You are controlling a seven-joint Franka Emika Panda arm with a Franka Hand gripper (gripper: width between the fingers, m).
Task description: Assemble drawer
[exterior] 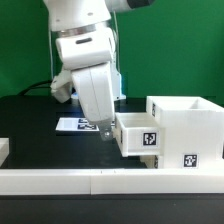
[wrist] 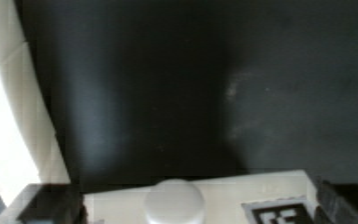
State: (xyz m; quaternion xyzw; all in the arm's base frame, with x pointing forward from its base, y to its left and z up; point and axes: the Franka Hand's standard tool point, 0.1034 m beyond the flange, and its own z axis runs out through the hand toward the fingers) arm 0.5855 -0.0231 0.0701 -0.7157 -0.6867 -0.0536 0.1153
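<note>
The tall white casing [exterior: 186, 126] stands at the exterior view's right, with a tag low on its front. A small white tray [exterior: 138, 136] with a tag juts out of the casing's side toward the middle. My gripper [exterior: 108, 133] hangs down right against the tray's outer end. In the wrist view the tray [wrist: 140, 205], with a rounded knob [wrist: 172, 200] and a tag [wrist: 286, 212], lies between my dark fingers [wrist: 43, 205]. My gripper [wrist: 197, 208] is open. I cannot tell whether the fingers touch the tray.
The marker board [exterior: 72, 125] lies flat on the black table behind my gripper. A low white border rail [exterior: 90, 181] runs along the front, and a short piece of rail [exterior: 4, 150] shows at the exterior view's left. A green wall stands behind.
</note>
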